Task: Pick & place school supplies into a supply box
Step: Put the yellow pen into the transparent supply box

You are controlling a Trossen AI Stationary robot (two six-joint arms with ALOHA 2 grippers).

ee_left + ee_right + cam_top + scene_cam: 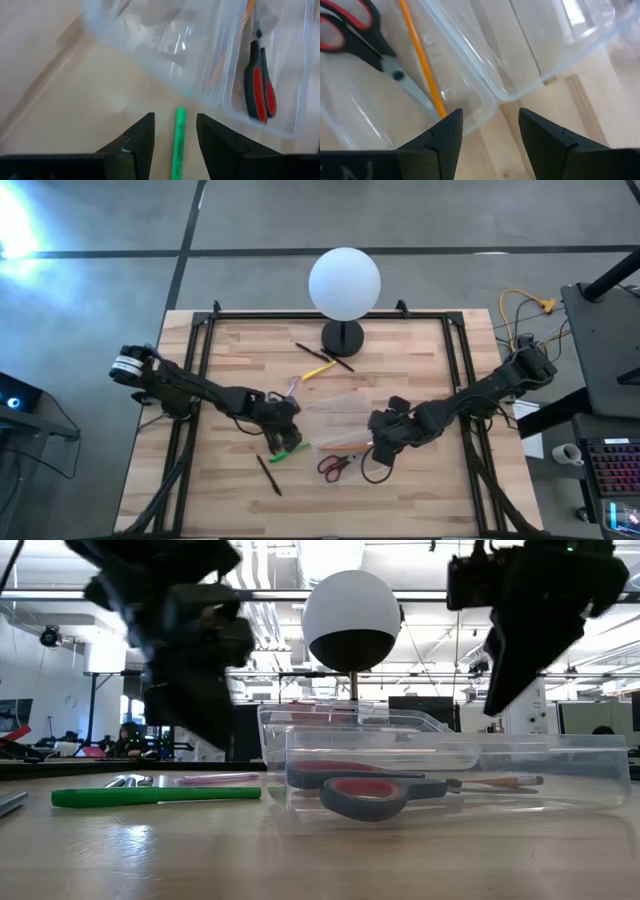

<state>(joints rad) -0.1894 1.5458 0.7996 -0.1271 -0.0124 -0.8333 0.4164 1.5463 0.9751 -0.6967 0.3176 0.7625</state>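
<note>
Clear plastic box [340, 420] at mid-table on pale wood-grain boards [420, 500], thin-walled, glossy, rounded at the corners. Inside, against the near wall: red-handled scissors [357, 35] with dull steel blades, plus slim orange pencil [422, 62]. Left gripper [175, 145] low over smooth green pen [177, 145] beside the box, dark angular fingers parted on either side, not gripping. Right gripper [487, 135] at the box's opposite side, fingers apart, holding nothing. Black, yellow and pink pens scattered nearby. White matte globe lamp [344, 282] behind.
</note>
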